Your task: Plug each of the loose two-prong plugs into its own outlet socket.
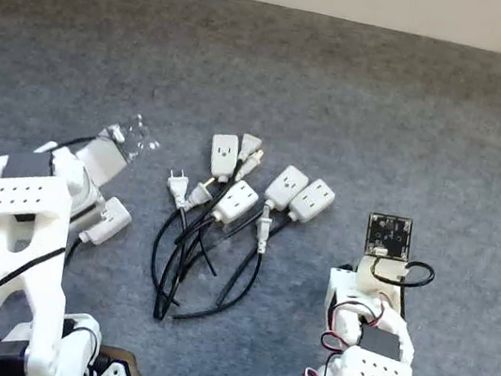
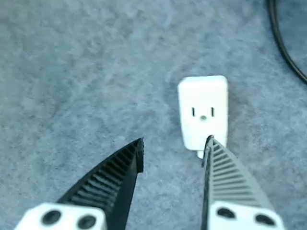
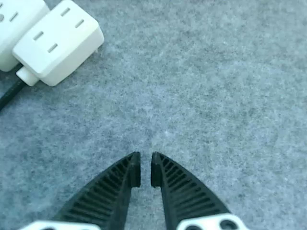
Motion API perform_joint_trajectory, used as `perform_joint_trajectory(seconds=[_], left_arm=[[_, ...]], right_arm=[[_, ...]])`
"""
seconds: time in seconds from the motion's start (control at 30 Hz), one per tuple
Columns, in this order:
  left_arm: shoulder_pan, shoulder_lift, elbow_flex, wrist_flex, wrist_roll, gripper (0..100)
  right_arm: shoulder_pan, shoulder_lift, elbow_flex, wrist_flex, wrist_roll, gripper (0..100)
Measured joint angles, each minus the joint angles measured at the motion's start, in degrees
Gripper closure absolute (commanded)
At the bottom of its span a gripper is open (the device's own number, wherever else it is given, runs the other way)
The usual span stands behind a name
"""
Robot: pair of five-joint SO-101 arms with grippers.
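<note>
Left wrist view has the left gripper [image 2: 173, 141] spread wide and empty over grey carpet [image 2: 72, 72], one fingertip [image 2: 209, 143] at the cord end of a lone socket [image 2: 203, 111] that lies face up just ahead. Right wrist view has the right gripper [image 3: 145, 165] pinched to a sliver, holding nothing, with the paired sockets [image 3: 58, 40] side by side well ahead of it. Farther out in the high view, the loose plugs [image 1: 176, 186] lie mid-carpet among the other sockets [image 1: 236, 200], between the two arms and beyond them, their black cords [image 1: 161, 298] tangled and trailing back toward the arms' side.
</note>
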Motion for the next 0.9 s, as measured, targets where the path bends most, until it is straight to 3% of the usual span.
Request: perform_joint_trajectory(seconds=[0.23, 0.53, 0.7, 0.9], left_arm=[[0.0, 3.16, 0.7, -7.74, 2.99, 79], [-1.41, 25.76, -2.55, -20.84, 3.16, 79], [-6.15, 37.45, -13.01, -19.6, 3.43, 79], [-8.53, 40.79, -28.22, -4.13, 3.25, 79]], right_arm=[[0.0, 0.0, 0.0, 0.0, 0.0, 94.3], [0.0, 0.0, 0.0, 0.0, 0.0, 94.3], [0.0, 0.0, 0.0, 0.0, 0.0, 94.3], [0.0, 0.0, 0.0, 0.0, 0.0, 94.3]])
